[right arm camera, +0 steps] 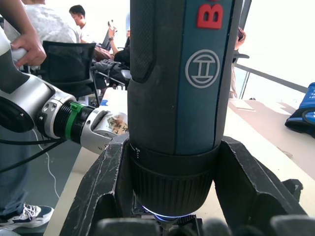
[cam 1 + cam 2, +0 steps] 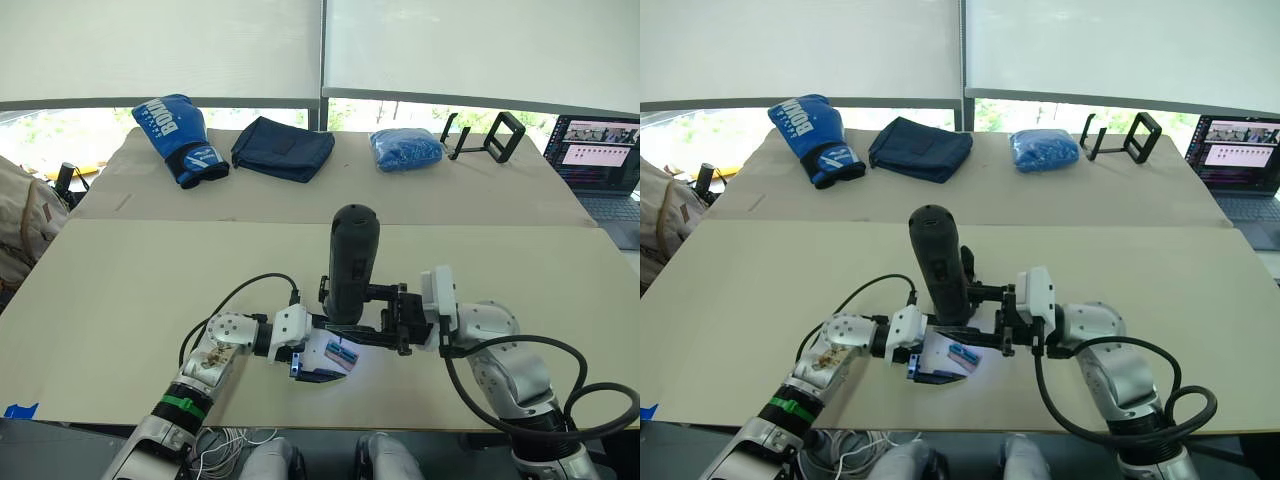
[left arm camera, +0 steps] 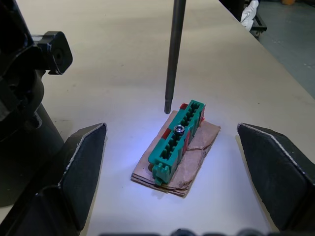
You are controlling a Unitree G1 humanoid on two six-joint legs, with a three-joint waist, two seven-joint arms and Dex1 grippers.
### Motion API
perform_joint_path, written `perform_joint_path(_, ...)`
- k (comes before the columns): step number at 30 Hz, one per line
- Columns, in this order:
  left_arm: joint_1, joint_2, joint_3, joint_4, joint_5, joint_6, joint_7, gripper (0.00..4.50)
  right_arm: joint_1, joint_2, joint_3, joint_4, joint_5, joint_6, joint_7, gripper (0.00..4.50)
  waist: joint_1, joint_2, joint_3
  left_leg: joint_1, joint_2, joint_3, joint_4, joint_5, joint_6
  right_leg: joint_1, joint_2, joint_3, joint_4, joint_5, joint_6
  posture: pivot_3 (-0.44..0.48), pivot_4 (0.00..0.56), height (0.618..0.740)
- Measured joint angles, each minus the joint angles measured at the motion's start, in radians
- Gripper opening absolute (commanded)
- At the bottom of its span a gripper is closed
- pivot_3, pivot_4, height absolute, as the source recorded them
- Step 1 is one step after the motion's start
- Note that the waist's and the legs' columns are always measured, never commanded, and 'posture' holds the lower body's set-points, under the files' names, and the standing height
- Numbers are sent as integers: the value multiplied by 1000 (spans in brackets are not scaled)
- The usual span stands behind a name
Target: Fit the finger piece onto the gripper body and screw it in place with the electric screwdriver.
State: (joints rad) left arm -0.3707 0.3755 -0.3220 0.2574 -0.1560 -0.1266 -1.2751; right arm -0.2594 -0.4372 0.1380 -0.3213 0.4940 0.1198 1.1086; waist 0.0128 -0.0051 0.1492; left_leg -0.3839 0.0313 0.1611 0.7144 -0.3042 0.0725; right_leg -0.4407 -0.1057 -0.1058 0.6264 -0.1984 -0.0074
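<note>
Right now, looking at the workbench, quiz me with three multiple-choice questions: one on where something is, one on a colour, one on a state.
1. Where is the screwdriver bit tip?
A. Just above the small block
B. Beside the boxing glove
C. Flat on the table

2. What colour is the small block on the cardboard scrap?
A. Yellow
B. Green
C. White

3. How is the right gripper?
A. Open and idle
B. Shut on the screwdriver
C. Holding the folded cloth

Answers: 1 A, the bit hangs upright with its tip just over the block. 2 B, its body is green with red bits. 3 B, both fingers clamp the screwdriver collar.
</note>
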Motion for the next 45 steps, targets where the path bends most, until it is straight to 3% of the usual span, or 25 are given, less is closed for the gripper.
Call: perform_joint_path(45, -3, 5, -7, -1, 0, 3, -2, 4475, 30, 6, 11, 11, -8, 0, 1, 1938, -1, 0, 0, 0, 0, 0, 0, 0, 0, 0, -1, 0, 0, 0, 0, 0, 150, 740)
